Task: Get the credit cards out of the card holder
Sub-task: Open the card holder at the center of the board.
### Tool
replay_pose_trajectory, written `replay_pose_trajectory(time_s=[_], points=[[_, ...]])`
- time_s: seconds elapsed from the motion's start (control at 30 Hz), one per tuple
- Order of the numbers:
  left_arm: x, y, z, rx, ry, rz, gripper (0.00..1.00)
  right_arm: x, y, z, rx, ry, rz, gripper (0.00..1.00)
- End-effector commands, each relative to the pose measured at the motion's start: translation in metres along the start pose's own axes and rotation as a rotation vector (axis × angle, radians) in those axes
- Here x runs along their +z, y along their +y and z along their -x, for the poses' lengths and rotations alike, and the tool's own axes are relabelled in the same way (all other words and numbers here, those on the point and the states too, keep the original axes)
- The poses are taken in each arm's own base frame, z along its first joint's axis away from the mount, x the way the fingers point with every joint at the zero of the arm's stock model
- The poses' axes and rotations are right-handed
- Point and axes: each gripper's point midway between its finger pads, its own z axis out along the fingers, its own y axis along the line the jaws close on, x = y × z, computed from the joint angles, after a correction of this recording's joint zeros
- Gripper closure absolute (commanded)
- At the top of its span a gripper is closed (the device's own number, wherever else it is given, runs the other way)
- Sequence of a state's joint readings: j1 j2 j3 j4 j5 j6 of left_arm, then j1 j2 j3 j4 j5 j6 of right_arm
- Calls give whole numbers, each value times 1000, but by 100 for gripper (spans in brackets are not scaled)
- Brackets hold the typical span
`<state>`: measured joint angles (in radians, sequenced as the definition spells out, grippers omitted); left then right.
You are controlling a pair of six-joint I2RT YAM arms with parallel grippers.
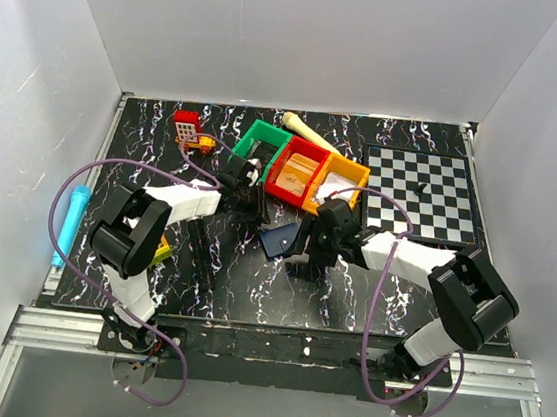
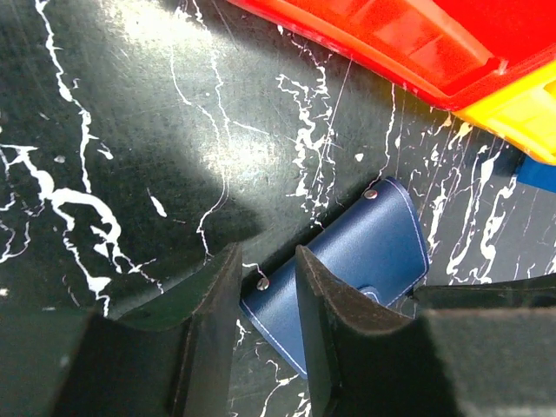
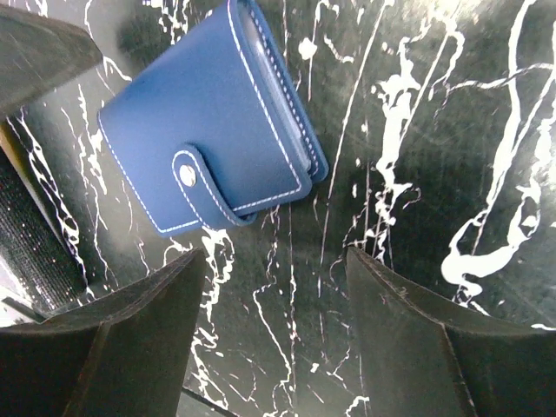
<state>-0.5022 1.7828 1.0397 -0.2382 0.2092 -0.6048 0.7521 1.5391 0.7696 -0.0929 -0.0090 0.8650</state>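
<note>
The card holder [image 1: 277, 240] is a navy wallet lying flat on the black marbled table, shut by its snap strap [image 3: 186, 176]. No credit cards show; it is closed over whatever it contains. In the right wrist view the card holder [image 3: 208, 130] lies just beyond my right gripper [image 3: 274, 261], which is open wide over bare table. My left gripper [image 2: 265, 261] hovers at the opposite corner of the card holder [image 2: 365, 243]. Its jaws stand a narrow gap apart, open, and that corner with a stud shows between them. In the top view the left gripper [image 1: 257, 216] and right gripper [image 1: 302, 249] flank the holder.
Green [image 1: 261, 141], red [image 1: 298, 171] and yellow [image 1: 339, 187] bins stand in a row just behind the holder. A chessboard [image 1: 421, 193] lies at the back right, a red toy [image 1: 187, 128] at the back left, and a light blue cylinder [image 1: 71, 220] at the left edge.
</note>
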Motion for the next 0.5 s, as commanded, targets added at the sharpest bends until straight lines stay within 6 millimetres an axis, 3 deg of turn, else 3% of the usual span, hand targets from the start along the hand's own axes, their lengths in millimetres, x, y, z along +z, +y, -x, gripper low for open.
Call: replay_pose_trajectory(time_s=[0.0, 0.47], points=[[2, -16, 7, 36, -20, -41, 70, 2, 13, 16, 19, -19, 57, 26], [-9, -20, -41, 19, 33, -88, 71, 7, 19, 19, -122, 24, 89, 30]])
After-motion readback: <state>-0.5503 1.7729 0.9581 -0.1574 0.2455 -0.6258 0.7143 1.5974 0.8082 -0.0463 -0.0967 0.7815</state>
